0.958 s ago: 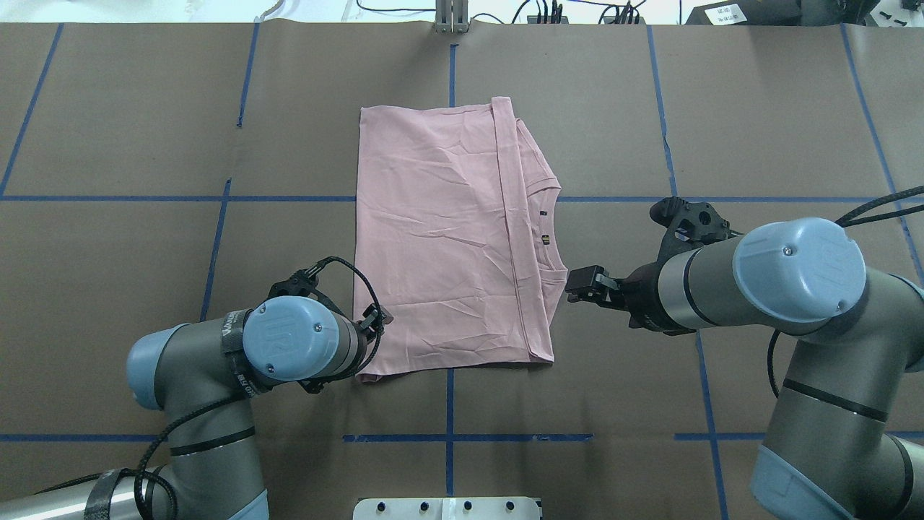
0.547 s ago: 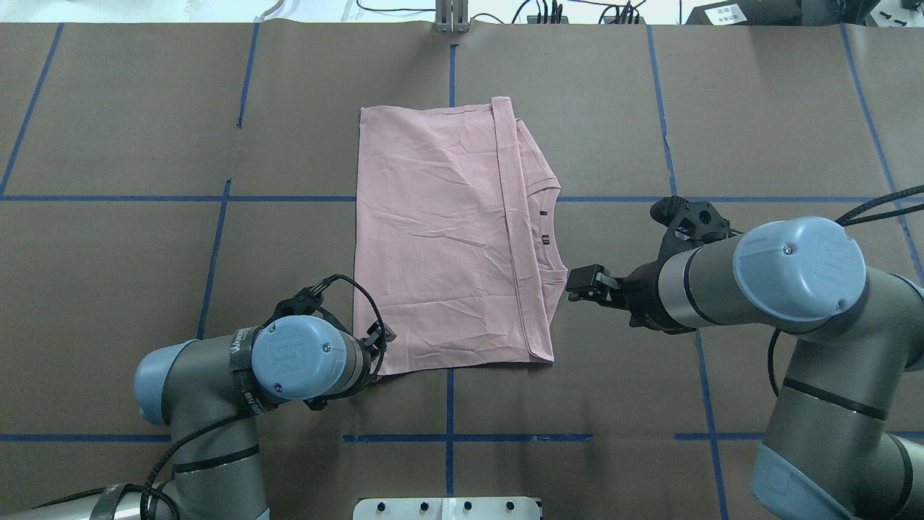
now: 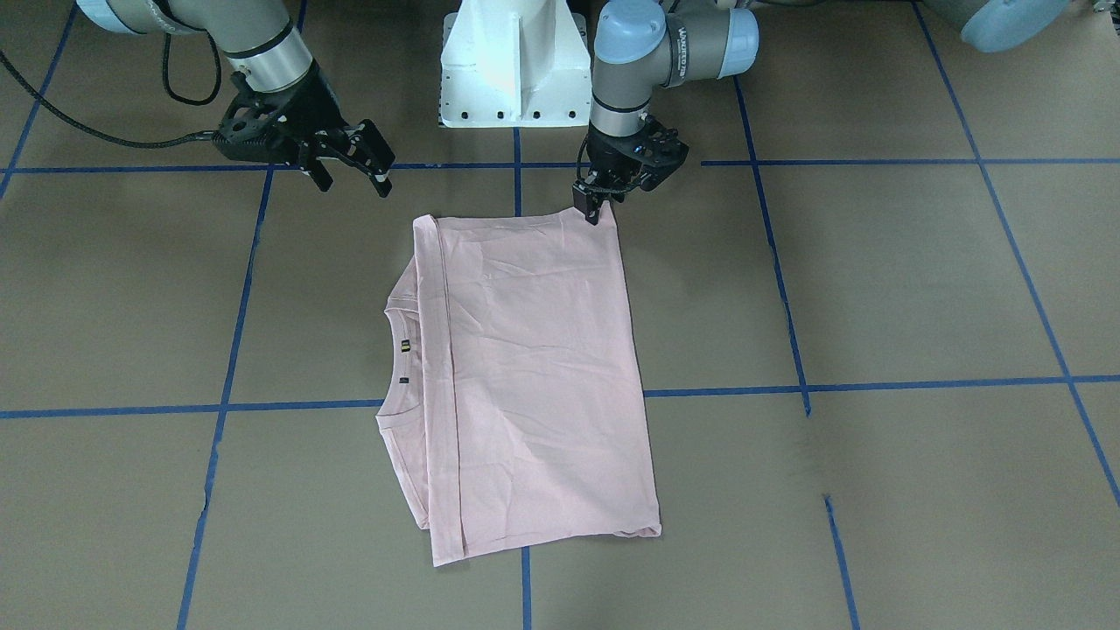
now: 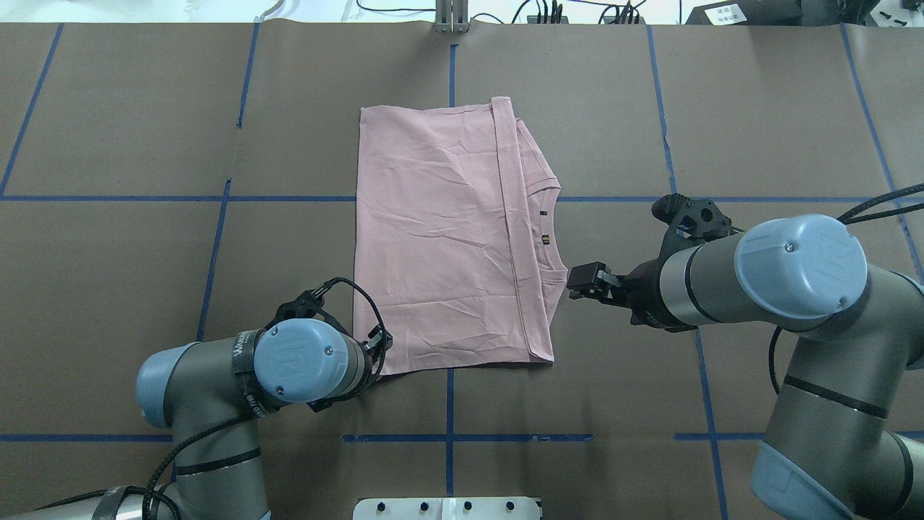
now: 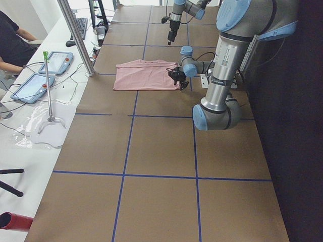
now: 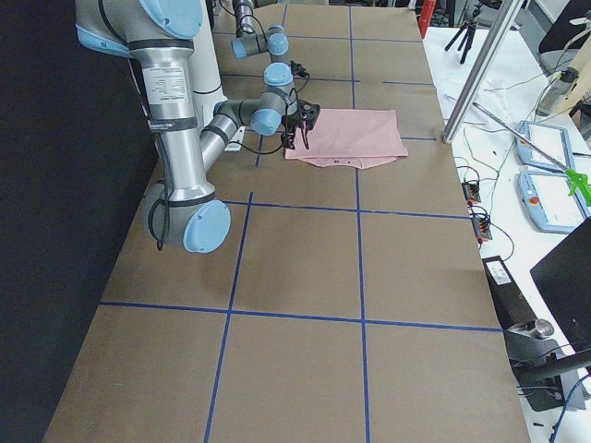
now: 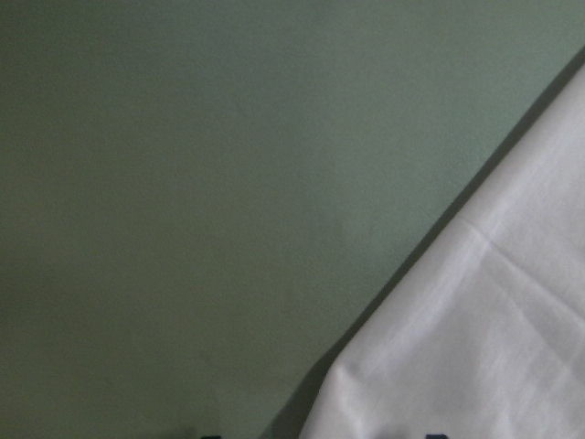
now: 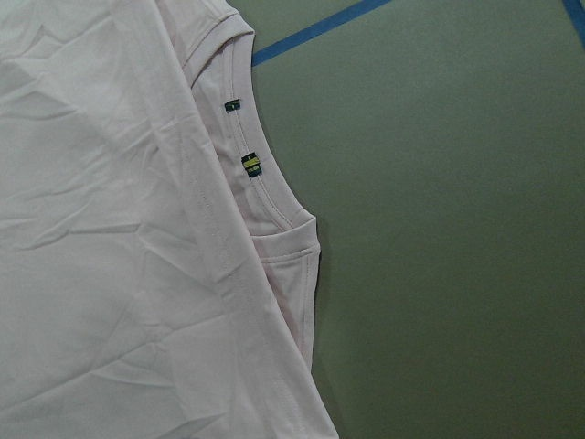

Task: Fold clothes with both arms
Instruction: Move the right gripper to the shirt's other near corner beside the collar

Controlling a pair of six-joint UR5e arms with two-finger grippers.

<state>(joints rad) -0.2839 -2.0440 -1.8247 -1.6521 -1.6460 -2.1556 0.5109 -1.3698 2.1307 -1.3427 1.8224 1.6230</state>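
The clothes are one pale pink T-shirt (image 4: pixel 447 238) (image 3: pixel 525 367), folded into a flat rectangle mid-table, with its collar and small tags (image 8: pixel 251 165) toward my right side. My left gripper (image 4: pixel 380 339) (image 3: pixel 593 208) points down at the shirt's near left corner. In the left wrist view that corner (image 7: pixel 475 347) lies between two fingertips set wide apart, so the gripper is open. My right gripper (image 4: pixel 577 282) (image 3: pixel 356 184) hovers open just off the collar edge and holds nothing.
The white pedestal base (image 3: pixel 512 61) stands at the near table edge. Blue tape lines (image 4: pixel 449 404) cross the brown table. A side bench with tablets (image 5: pixel 35 85) and a seated person lies past the far edge, and cables run there too.
My left arm has drawn back toward the robot, and its gripper now covers the near left shirt corner that peeked out before. The right arm has barely moved.
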